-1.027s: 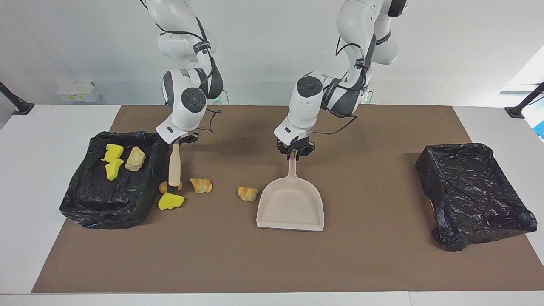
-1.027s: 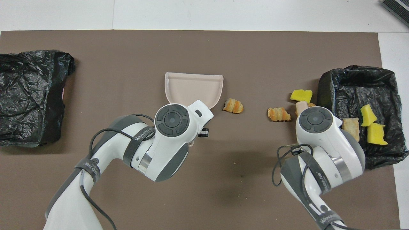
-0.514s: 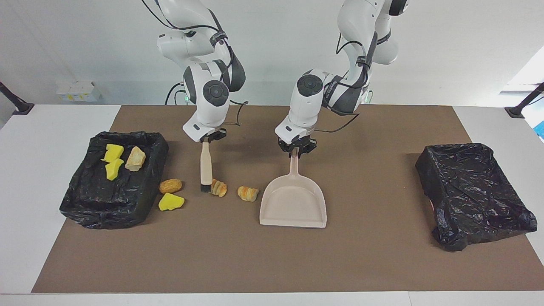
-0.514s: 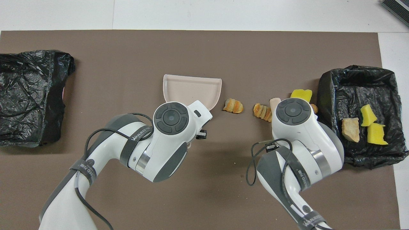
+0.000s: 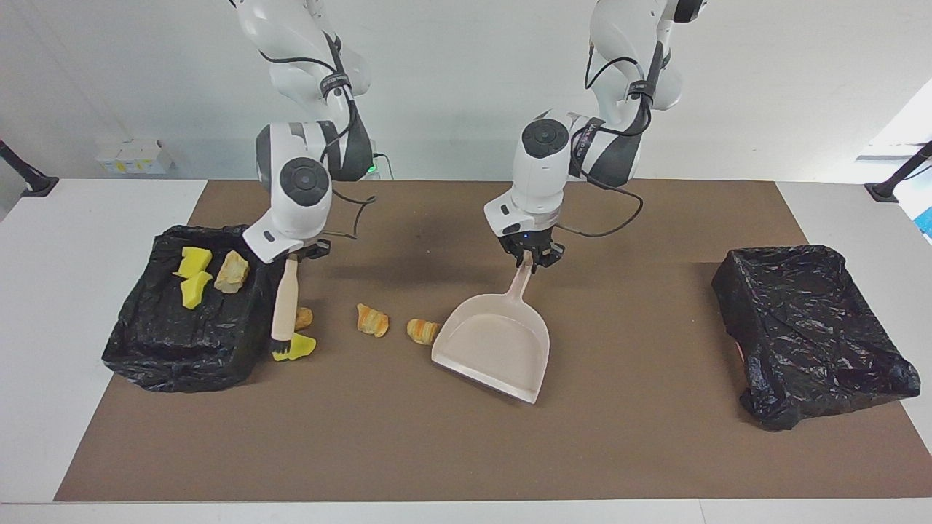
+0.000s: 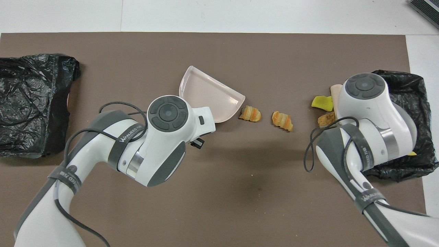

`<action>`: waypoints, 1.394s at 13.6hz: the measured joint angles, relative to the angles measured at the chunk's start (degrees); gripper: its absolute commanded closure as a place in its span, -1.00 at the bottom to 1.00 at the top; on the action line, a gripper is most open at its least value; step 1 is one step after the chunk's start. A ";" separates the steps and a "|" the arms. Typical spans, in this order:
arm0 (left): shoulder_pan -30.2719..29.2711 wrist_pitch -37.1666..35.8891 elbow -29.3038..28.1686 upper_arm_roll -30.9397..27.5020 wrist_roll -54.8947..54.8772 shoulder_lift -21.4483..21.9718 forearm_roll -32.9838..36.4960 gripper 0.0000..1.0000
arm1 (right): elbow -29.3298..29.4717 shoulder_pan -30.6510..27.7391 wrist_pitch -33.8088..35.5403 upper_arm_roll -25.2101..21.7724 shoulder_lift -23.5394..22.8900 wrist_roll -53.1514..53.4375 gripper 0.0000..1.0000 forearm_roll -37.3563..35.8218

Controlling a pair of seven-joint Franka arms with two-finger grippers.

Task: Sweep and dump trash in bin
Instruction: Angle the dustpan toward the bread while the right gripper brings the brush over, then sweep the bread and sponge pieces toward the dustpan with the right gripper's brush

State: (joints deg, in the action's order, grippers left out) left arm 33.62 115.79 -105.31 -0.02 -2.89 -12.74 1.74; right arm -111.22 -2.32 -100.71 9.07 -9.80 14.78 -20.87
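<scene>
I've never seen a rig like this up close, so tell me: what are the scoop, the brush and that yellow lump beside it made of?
Dustpan: apparently smooth moulded plastic, pale pinkish beige with a slight sheen and thin raised walls. Brush: the handle looks like light unpainted wood, though it could be plastic; the bristles are dark. Yellow lump: probably sponge foam, matte and irregularly cut.

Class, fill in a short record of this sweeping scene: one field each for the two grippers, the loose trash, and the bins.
left gripper: shut on the dustpan handle, pan tilted on the mat
right gripper: shut on the brush handle, bristles at the yellow sponge chunk
loose trash: yellow chunk, bread lump beside it, two croissant-like lumps, the second at the dustpan's edge
bin with trash: two yellow chunks, one tan lump
other bin: no trash seen
</scene>
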 measured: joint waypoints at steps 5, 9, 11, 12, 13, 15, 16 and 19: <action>-4.09 -6.62 3.86 -0.21 -27.57 0.24 2.50 1.00 | -0.49 -0.29 -1.51 0.59 -1.88 -0.50 1.00 0.81; -4.43 -8.82 3.90 -0.21 -36.20 0.23 3.74 1.00 | -0.63 -0.22 -3.70 0.76 -2.83 -3.33 1.00 6.58; -5.10 -8.91 3.84 -0.26 -40.90 0.22 3.92 1.00 | -0.60 0.76 -3.94 0.98 -3.09 -3.46 1.00 10.30; -5.83 -8.69 3.83 -0.27 -43.50 0.18 3.93 1.00 | -0.58 1.67 -3.93 1.03 -3.09 -3.46 1.00 12.48; -6.57 -8.36 3.82 -0.31 -45.26 0.11 3.93 1.00 | -0.51 2.58 -3.93 1.08 -3.10 -3.46 1.00 15.22; -7.09 -7.30 3.58 -0.29 -46.66 -0.41 3.93 1.00 | -0.21 4.67 -3.85 1.13 -3.10 -3.46 1.00 20.83; -7.08 -6.73 3.57 -0.14 -46.73 -0.94 3.93 1.00 | 0.32 5.89 -3.28 1.14 -3.11 -3.32 1.00 22.29; -7.01 -5.40 3.52 0.18 -46.74 -1.93 3.93 1.00 | 4.72 7.03 3.02 0.74 -3.06 -2.15 1.00 22.34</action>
State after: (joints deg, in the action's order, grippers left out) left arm 26.61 110.39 -101.79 0.16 -49.63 -14.68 5.67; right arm -106.50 4.71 -97.69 9.81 -12.86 12.63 1.46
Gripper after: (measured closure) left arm 0.683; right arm 0.740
